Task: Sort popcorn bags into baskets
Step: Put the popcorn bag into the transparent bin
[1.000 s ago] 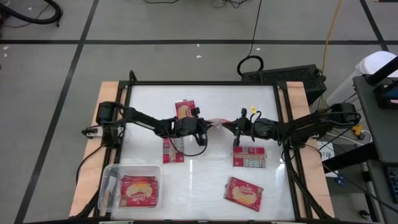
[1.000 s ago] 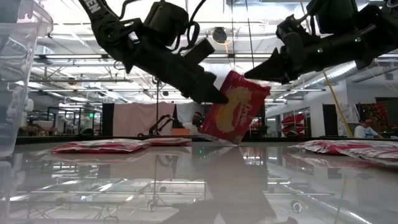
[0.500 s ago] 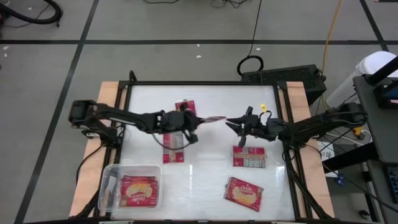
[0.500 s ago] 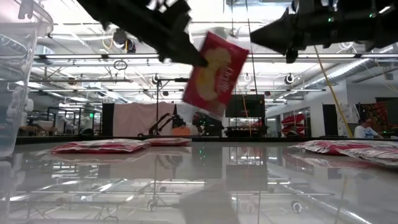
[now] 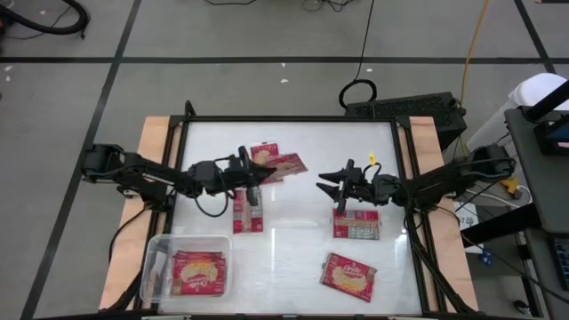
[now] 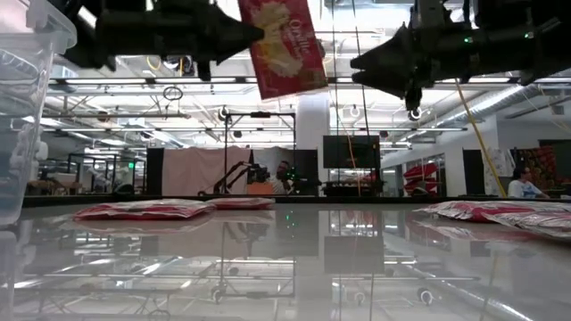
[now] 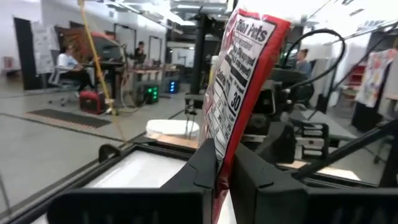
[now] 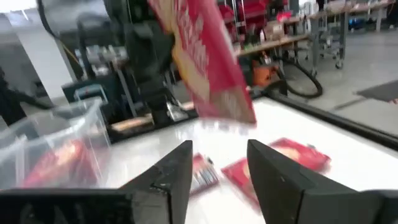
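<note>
While the left tool (image 5: 258, 172) pinches one red popcorn bag (image 5: 281, 165) tight by its edge, the bag hangs up in the air over the far middle of the bench (image 5: 302, 240). The right tool (image 5: 329, 184) is just beside it w/ fingers apart, holding nothing. Other bags lie flat on the bench (one (image 5: 348, 275) near the front right), and two bags (image 5: 197, 272) sit in the clear basket (image 5: 153, 258) at the front left corner.

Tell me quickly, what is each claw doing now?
Left claw: closed on a popcorn bag, lifted above the table.
Right claw: open, holding nothing.
</note>
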Motion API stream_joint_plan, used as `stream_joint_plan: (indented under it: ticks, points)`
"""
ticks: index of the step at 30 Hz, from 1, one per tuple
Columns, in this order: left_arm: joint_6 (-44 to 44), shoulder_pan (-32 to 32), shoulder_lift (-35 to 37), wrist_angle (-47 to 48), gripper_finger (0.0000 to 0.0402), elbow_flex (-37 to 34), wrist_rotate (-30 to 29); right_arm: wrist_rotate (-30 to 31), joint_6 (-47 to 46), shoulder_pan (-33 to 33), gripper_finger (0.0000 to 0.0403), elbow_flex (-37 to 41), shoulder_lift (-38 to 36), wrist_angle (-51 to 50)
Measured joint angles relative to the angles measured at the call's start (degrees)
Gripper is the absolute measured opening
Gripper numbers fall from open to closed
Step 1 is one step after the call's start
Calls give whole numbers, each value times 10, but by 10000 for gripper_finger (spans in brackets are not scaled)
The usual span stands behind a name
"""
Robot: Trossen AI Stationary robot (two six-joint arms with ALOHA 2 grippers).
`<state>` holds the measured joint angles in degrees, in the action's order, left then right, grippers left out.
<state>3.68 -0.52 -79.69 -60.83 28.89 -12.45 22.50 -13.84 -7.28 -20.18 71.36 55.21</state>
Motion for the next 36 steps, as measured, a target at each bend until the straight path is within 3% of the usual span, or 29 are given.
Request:
stream_joint_plan:
  ticks: [7, 16, 20, 27, 31, 36]
  points:
    - [9, -11, -29, -100, 23, -14, 44, 0, 56, 2, 181, -14, 122, 171]
    - [-1, -14, -40, -143, 17, -13, 71, -28, 151, 2, 202, -110, 212, 197]
    - [-2, -14, -40, -148, 26, -13, 89, -61, 179, 2, 167, -136, 220, 199]
    - [-13, -14, -40, -146, 30, -13, 101, -75, 180, 2, 19, -138, 216, 195]
    - [-29, -15, -39, -139, 40, -13, 110, -92, 166, 2, 20, -137, 217, 188]
    - [-25, -19, 10, -69, 96, -12, 121, -93, 142, -3, 9, -131, 180, 109]
